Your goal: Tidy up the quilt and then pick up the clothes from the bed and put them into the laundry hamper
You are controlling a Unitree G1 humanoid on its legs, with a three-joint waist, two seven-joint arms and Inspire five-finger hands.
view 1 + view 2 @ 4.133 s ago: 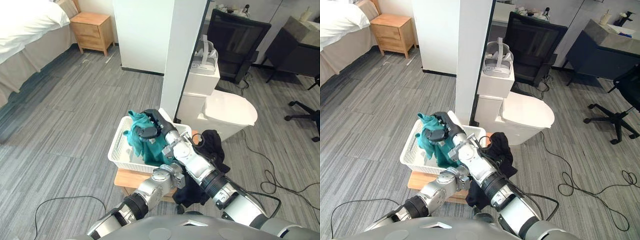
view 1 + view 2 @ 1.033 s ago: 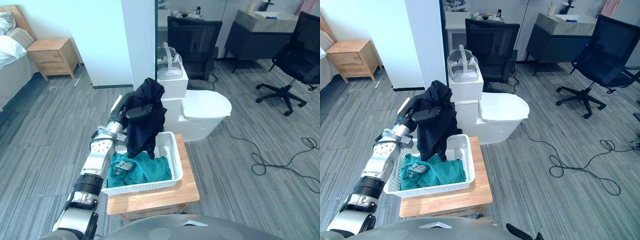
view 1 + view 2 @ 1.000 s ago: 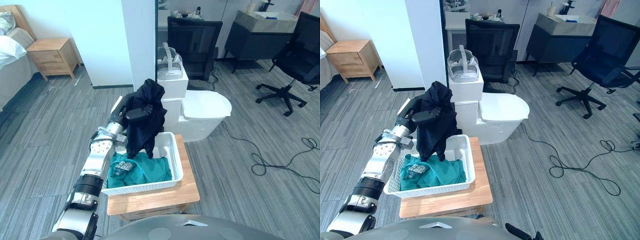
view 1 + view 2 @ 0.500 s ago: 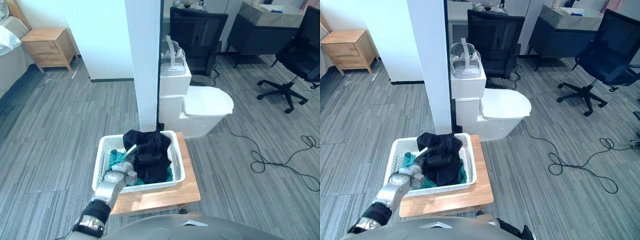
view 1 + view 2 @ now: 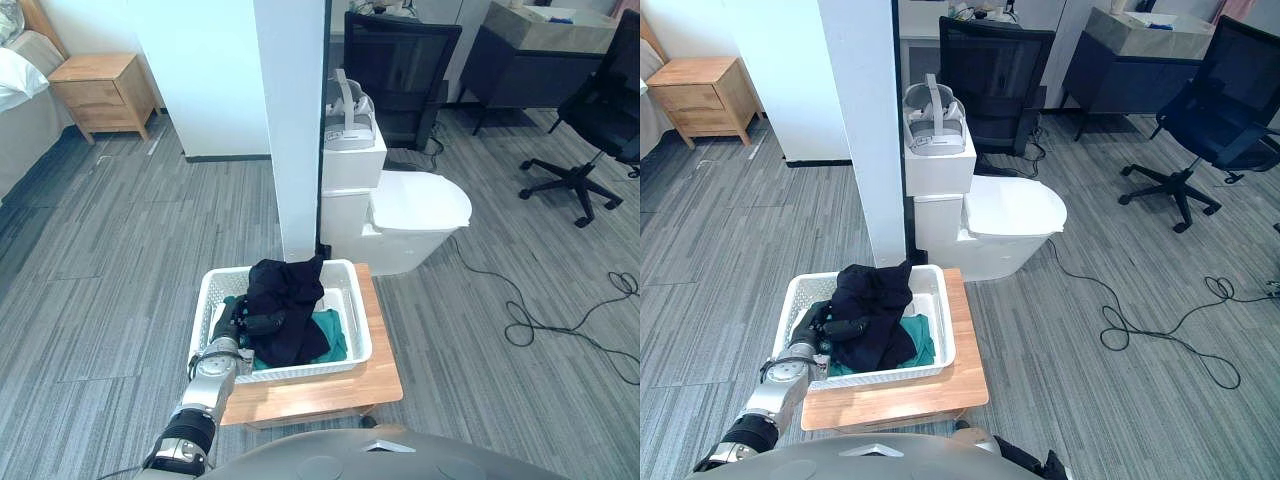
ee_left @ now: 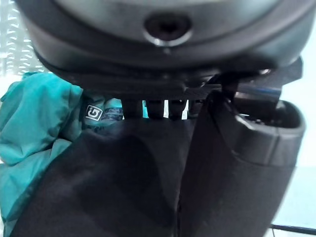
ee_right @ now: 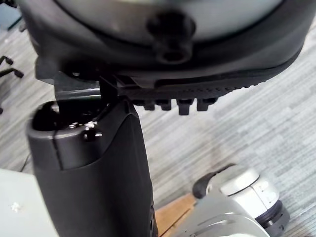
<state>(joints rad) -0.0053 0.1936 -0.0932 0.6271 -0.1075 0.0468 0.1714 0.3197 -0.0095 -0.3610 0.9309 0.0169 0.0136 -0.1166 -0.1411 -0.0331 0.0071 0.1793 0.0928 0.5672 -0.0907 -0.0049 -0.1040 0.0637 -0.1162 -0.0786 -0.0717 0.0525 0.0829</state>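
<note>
- Black garment (image 5: 286, 300) lies in the white hamper (image 5: 357, 312), heaped on the teal garment (image 5: 330, 336), lower centre of frame.
- Hamper sits on the small wooden worktop (image 5: 375, 378).
- Left hand (image 5: 238, 328) is inside the hamper against the black garment; cannot tell whether it is gripping.
- Right hand (image 7: 94, 168) is relaxed and empty over the grey floor (image 7: 256, 113).
</note>
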